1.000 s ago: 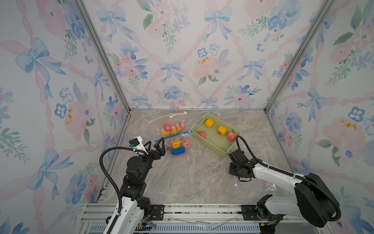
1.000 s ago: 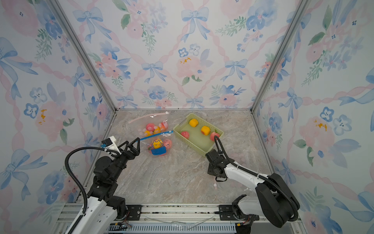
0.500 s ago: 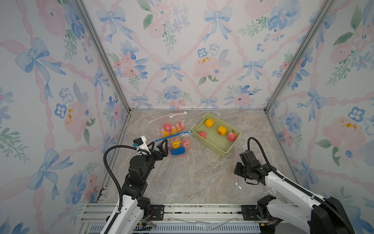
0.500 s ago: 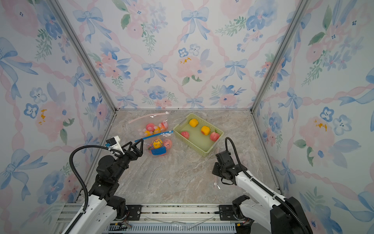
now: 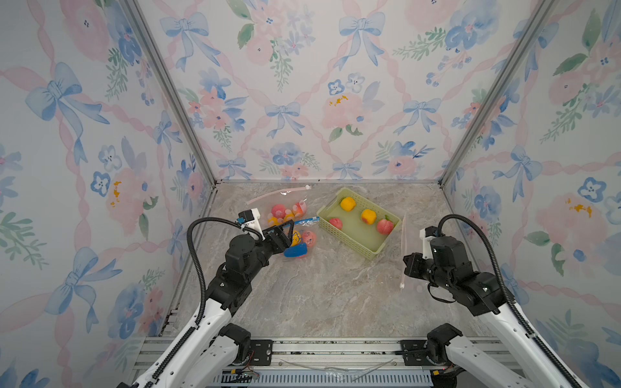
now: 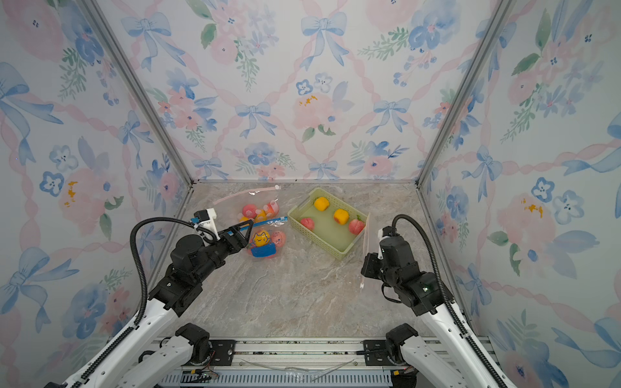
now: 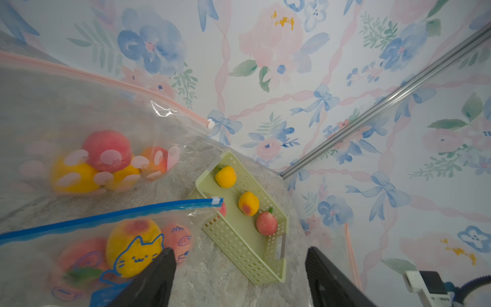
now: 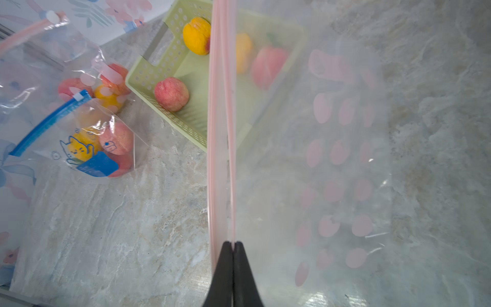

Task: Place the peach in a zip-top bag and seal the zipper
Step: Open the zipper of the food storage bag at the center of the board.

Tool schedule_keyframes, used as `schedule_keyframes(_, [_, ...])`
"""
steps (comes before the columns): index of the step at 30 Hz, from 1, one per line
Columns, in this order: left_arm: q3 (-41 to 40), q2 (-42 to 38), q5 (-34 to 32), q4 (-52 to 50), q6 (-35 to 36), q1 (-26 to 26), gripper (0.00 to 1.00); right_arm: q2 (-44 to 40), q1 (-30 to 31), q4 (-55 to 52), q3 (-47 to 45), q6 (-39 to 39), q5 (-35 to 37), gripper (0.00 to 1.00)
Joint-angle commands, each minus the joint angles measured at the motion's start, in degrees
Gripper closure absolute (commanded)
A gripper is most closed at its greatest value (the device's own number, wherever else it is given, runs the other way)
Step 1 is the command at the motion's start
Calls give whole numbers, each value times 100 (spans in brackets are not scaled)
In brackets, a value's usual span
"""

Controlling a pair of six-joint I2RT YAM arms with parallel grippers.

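Two pink peaches (image 5: pixel 384 226) (image 5: pixel 336 222) lie in a green basket (image 5: pixel 346 238) beside two yellow fruits (image 5: pixel 347 204). To the right of the basket my right gripper (image 5: pixel 408 265) is shut on the pink zipper edge (image 8: pixel 220 133) of a clear, pink-dotted zip-top bag (image 8: pixel 332 159). It holds that edge upright, and the bag looks empty. My left gripper (image 5: pixel 282 235) is open with nothing between its fingers. It hovers at a filled blue-zippered bag (image 5: pixel 299 243), left of the basket. In the left wrist view the basket (image 7: pixel 239 252) shows between the open fingers (image 7: pixel 159 276).
The blue-zippered, cat-printed bag (image 6: pixel 265 243) holds several fruits. Behind it lies another filled bag (image 5: pixel 285 211) with a pink zipper (image 5: pixel 279 193). Flowered walls close in the marble table on three sides. A metal rail runs along the front edge.
My right arm has risen with the bag edge pinched. My left gripper has moved forward towards the blue-zippered bag, and its jaws have narrowed a little.
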Motion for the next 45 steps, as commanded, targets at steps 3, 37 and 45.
schedule_keyframes(3, [1125,906,291,-395,272,-891,26,172,734,-216,721,-167,-184,100])
schedule_keyframes(37, [1880,2260,-449,-1336,886,-2234,45,2011,2764,1159,1808,-499,270,100])
schedule_keyframes(45, [1963,2546,-431,-1312,520,-2232,47,2198,2885,1059,1945,-568,387,100])
